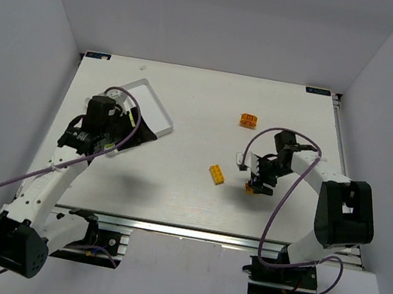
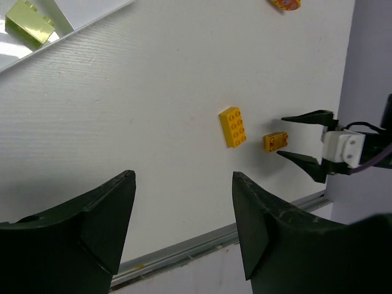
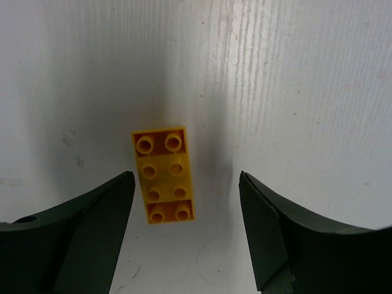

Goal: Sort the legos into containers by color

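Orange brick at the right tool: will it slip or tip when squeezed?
The orange brick looks rigid, so probably won't deform. Lying flat, studs up, it seems unlikely to tip. It sits off-centre between the fingers, so it may skid sideways first.

Top edge cuts off an orange brick (image 2: 284, 3)

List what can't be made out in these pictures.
Top view: the left arm covers the left part of the flat white plastic tray, its contents there partly hidden.
Top view: the right gripper hides most of the small orange studded brick beneath it.
Left wrist view: a second orange brick is cut off by the top edge.
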Robot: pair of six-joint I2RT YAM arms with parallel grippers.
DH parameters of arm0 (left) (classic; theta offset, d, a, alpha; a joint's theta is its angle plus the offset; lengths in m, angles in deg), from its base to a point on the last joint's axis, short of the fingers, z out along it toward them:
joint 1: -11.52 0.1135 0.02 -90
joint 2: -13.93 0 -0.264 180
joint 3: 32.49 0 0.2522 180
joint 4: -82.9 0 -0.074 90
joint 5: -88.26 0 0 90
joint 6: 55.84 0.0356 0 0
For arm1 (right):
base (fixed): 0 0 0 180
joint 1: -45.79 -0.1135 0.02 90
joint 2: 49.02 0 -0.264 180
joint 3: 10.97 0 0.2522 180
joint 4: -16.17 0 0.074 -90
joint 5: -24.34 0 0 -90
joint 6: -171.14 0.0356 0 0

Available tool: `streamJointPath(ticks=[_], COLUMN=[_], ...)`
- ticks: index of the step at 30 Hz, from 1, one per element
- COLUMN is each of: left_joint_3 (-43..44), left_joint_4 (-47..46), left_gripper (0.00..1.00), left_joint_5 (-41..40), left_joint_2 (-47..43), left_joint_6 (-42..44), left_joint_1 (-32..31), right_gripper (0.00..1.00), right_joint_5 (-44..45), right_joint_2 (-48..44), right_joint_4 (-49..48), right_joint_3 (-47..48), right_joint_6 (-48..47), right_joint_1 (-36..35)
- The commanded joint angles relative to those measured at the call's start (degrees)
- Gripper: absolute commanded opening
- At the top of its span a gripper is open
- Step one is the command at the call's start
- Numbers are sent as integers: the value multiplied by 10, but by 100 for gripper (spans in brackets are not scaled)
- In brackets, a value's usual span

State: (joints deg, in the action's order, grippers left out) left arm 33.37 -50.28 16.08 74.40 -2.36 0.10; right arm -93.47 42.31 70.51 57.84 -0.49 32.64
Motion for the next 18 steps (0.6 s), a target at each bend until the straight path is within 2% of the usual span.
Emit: streamJointPath(ticks=[1, 5, 8, 9, 12, 15, 18], left_joint_3=[-15, -16, -15, -16, -20, -23, -30], left_joint_4=[8, 27, 41, 42, 46, 55, 63], left_gripper=[74, 74, 74, 74, 74, 74, 74], left_joint_5=[-16, -33, -42, -42, -48, -51, -56], left_joint_2=[-48, -77, -86, -87, -103, -122, -152], left_joint_6=[-32, -38, -37, -37, -44, -58, -72], left_joint_1=[3, 3, 3, 3, 3, 3, 3], right_gripper=[74, 67, 49, 36, 17, 5, 0], right_joint_5=[27, 41, 50, 49, 37, -4, -64], right_joint_2=[10, 22, 29, 29, 29, 34, 60], right_joint_4=[-37, -45, -43, -43, -22, 26, 53], right_joint_3=[-11, -13, -13, -12, 6, 69, 187], right_joint_6=[-2, 2, 1, 2, 12, 43, 123], right_joint_1=[-14, -21, -26, -28, -31, -50, -85])
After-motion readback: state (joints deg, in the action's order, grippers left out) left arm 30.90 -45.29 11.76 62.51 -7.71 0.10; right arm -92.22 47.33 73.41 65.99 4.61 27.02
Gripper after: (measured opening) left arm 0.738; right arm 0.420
